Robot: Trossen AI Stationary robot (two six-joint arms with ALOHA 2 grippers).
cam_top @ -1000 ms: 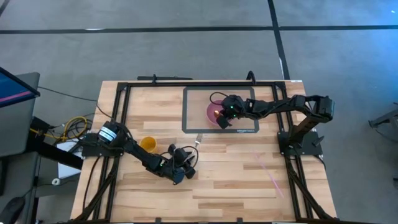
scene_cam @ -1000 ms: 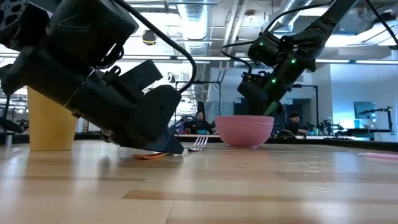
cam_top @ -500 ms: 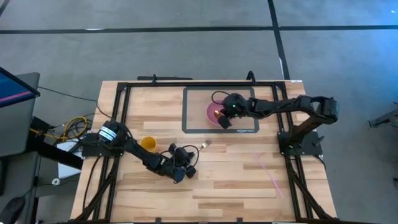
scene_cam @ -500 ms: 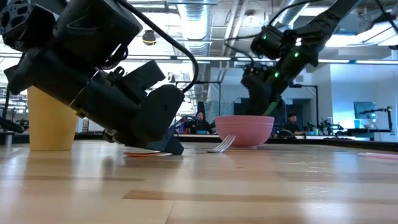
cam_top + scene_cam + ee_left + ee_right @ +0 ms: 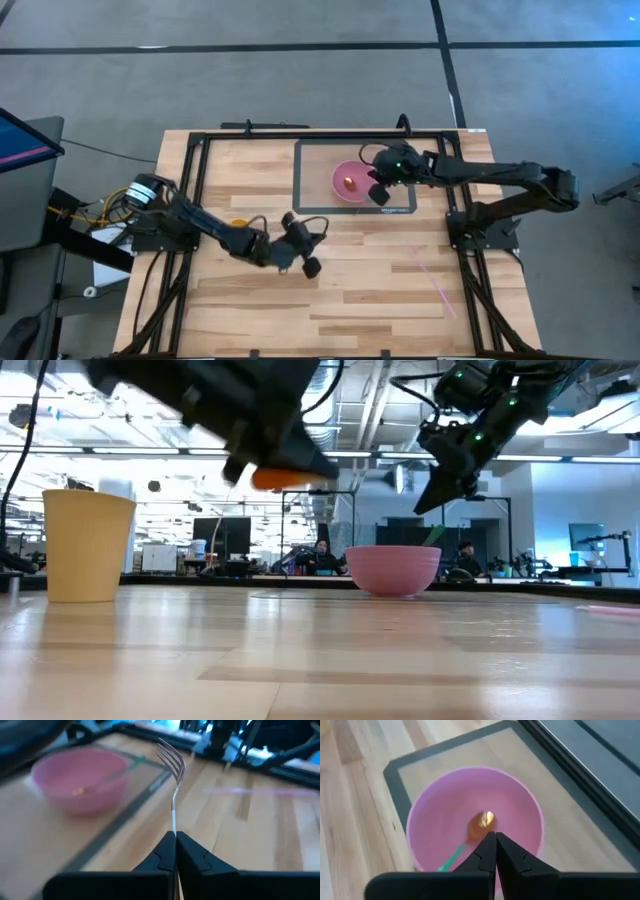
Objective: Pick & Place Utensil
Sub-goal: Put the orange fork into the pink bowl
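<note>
A fork [image 5: 173,780] with metal tines and an orange handle [image 5: 280,478] hangs in the air, with my left gripper [image 5: 303,236] shut on it, near the table's middle. The fork's tines point toward the pink bowl [image 5: 350,182]. The bowl stands on a grey mat [image 5: 310,165] and holds a spoon [image 5: 479,824] with a gold head and a green handle. My right gripper [image 5: 378,192] is shut on nothing, raised over the bowl's right rim. A yellow cup [image 5: 88,545] stands left of the fork, partly under my left arm. My left gripper pinches the fork between its two fingers where the metal neck [image 5: 173,822] leaves the handle. The fingers lie along the fork, and the tines [image 5: 170,756] stick out ahead of them. The fork is lifted clear of the table, about level, its orange handle end showing behind the fingers.
A black frame [image 5: 300,132] runs along the table's edges. Bare wood lies in front of the mat and at the near right [image 5: 400,290]. People sit in the room beyond the table's far edge [image 5: 322,555].
My left gripper has shut on the fork, which first turned on the table, and has lifted it well clear while moving toward the bowl. My right gripper, shut, has risen out of the bowl and drawn back toward the table's right edge.
</note>
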